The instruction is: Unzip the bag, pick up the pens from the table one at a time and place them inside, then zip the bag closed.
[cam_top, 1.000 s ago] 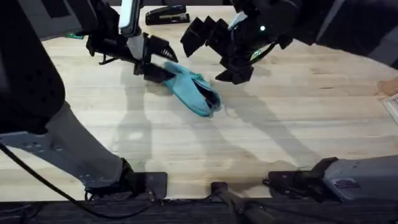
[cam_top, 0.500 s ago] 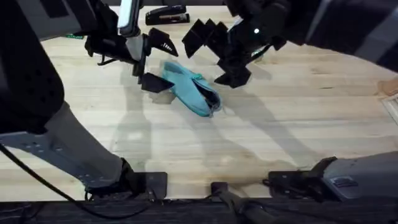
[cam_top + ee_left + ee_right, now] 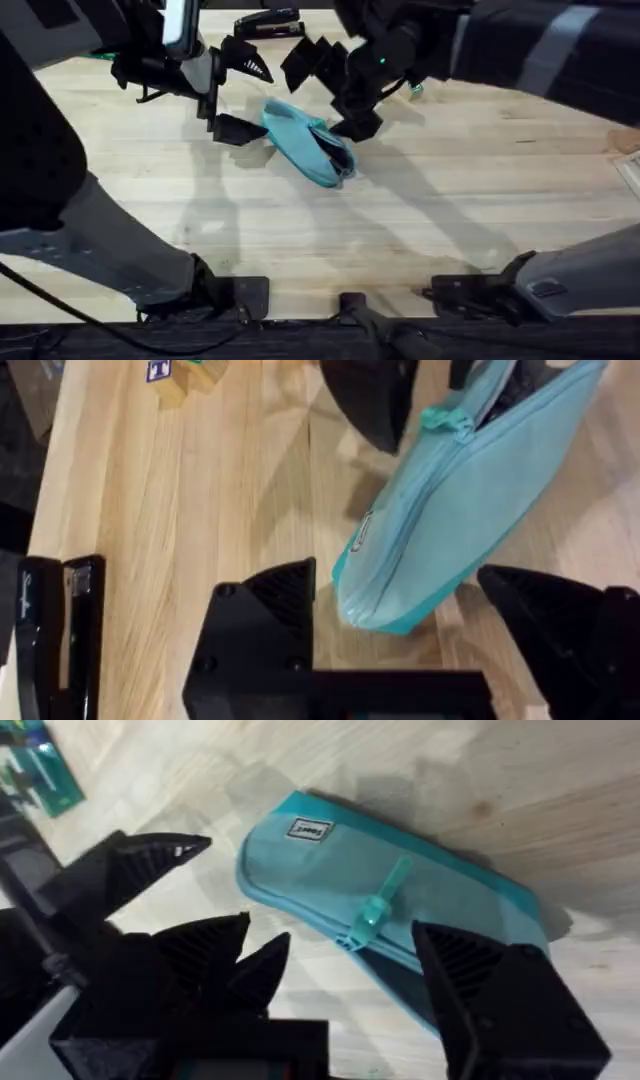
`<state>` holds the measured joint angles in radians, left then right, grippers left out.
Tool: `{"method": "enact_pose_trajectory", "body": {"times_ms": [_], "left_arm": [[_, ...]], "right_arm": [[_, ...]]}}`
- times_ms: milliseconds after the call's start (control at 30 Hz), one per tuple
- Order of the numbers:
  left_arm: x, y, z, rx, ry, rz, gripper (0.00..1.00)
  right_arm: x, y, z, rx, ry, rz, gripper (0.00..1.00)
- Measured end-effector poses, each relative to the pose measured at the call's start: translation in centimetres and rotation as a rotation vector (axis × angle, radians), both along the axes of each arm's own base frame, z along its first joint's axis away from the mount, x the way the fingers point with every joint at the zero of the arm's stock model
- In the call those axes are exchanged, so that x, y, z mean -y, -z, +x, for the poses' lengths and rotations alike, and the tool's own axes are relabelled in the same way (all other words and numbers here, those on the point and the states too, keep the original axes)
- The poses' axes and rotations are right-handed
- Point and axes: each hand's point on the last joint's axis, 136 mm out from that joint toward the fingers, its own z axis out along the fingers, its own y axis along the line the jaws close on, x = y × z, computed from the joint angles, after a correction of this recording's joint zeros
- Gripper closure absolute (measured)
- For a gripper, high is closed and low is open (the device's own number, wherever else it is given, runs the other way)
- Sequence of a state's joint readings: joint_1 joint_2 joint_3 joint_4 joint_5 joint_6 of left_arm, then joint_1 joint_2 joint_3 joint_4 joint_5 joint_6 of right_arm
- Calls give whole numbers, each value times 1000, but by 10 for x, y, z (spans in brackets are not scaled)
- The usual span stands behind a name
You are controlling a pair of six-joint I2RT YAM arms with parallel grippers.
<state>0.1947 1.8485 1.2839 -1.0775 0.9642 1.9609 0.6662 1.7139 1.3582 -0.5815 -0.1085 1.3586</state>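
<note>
Teal fabric marks your target: the bag (image 3: pixel 305 143) lies on the table (image 3: pixel 450 200), its long axis running diagonally from the far left end, beside your left gripper (image 3: pixel 235 95), toward the nearer right end. Your left gripper's fingers are spread wide, straddling the pouch's end without touching it. Your right gripper (image 3: pixel 330 85) hangs just over the far side of the pouch, fingers also apart. From the right wrist, the zipper pull (image 3: pixel 378 905) sits mid-length. A stapler (image 3: pixel 268 22) lies beyond, partly cut off.
</note>
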Motion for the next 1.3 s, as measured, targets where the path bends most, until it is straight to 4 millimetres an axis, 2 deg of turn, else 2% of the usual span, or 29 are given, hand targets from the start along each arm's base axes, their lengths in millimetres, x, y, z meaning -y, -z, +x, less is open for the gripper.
{"method": "enact_pose_trajectory", "body": {"times_ms": [133, 400, 567, 800, 933, 1033, 1167, 1300], "left_arm": [[0, 0, 0, 0, 0, 0, 7], [0, 0, -1, -4, 1, -1, 8], [0, 0, -1, -4, 0, -1, 7], [0, 0, -2, -9, 1, -2, 8], [1, 0, -3, -15, 1, -3, 8], [1, 0, -3, -16, 1, -3, 8], [1, 0, -3, -18, 1, -4, 8], [1, 0, -3, -19, 1, -4, 8]], "right_arm": [[-4, 13, -1, -23, -6, -16, 2], [-8, 24, -1, -45, 3, -21, 26], [-8, 34, -1, -62, 9, -36, 232], [-9, 37, 0, -72, 25, -33, 515], [-8, 38, 0, -77, 29, -34, 609], [-6, 39, 1, -80, 34, -37, 805], [3, 39, 8, -87, 52, -29, 958], [4, 38, 9, -97, 32, -9, 961]]}}
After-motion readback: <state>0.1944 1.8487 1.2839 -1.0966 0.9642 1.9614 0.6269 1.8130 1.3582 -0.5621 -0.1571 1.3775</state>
